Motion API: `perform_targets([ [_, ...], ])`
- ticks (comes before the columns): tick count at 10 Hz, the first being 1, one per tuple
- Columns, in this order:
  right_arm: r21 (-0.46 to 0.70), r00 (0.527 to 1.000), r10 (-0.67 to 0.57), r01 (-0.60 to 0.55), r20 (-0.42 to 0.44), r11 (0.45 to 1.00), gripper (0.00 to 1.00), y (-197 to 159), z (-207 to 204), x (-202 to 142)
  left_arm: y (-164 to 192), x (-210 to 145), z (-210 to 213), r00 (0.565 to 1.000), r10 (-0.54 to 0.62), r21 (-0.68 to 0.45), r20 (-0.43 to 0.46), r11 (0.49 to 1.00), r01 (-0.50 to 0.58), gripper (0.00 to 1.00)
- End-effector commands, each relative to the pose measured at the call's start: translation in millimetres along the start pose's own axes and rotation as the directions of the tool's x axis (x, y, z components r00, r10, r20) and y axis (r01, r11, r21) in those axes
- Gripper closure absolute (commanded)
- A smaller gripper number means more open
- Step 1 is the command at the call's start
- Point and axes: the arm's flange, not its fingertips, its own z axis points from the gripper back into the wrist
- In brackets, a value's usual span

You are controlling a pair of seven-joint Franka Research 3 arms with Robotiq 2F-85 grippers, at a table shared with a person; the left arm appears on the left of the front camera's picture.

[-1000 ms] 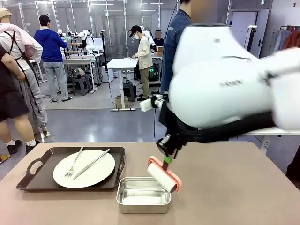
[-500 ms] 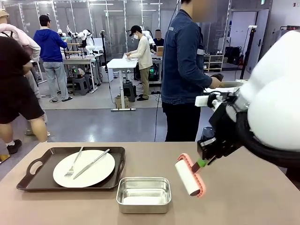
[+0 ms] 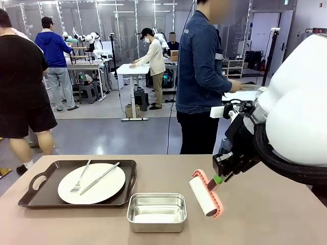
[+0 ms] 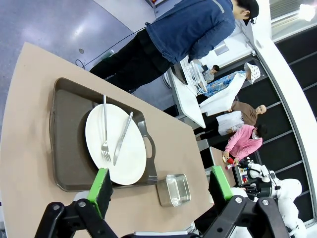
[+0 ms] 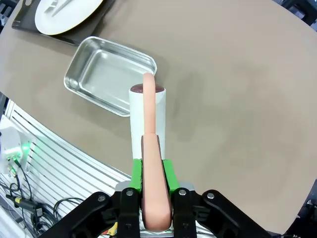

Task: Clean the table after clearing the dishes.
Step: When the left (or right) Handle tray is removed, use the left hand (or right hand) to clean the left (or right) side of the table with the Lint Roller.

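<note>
My right gripper (image 3: 219, 178) is shut on the pink handle of a lint roller (image 3: 204, 196) with a white roll. The roller hangs low over the brown table (image 3: 271, 214), just right of the steel pan; contact with the top I cannot make out. In the right wrist view the roller (image 5: 147, 124) points away from the gripper (image 5: 151, 181), beside the pan (image 5: 106, 74). A white plate (image 3: 92, 182) with a fork and knife lies on a dark tray (image 3: 30, 196) at the left. My left gripper (image 4: 159, 184) is open, raised off to the side of the plate (image 4: 119, 148) and tray (image 4: 64, 139).
A square steel pan (image 3: 156, 212) sits near the front edge, between tray and roller. A person in a denim jacket (image 3: 199, 76) stands at the far side, turned toward a white table behind. The tabletop right of the roller is bare.
My right arm swung to the right, carrying the roller from above the pan's right rim to the table beside it. In the last half second it barely shifted. The left gripper stays open.
</note>
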Motion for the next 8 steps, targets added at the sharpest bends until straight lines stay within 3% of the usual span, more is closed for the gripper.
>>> perform_targets([
  [1,-0.001,1.000,-0.002,0.002,0.003,1.000,0.79,-0.7,1.1,0.1,-0.1,1.9,2.4,1.000,-0.012,-0.015,0.001,1.000,0.012,0.00],
  [4,0.123,0.990,-0.127,0.119,0.065,0.985,0.79,-62.9,-3.1,24.8,-0.1,1.9,2.4,1.000,-0.012,-0.015,0.001,1.000,0.012,0.00],
  [8,0.400,0.971,-0.237,0.228,-0.029,0.887,0.79,-139.7,-56.2,56.5,-0.1,1.9,2.4,1.000,-0.012,-0.015,0.001,1.000,0.012,0.00],
])
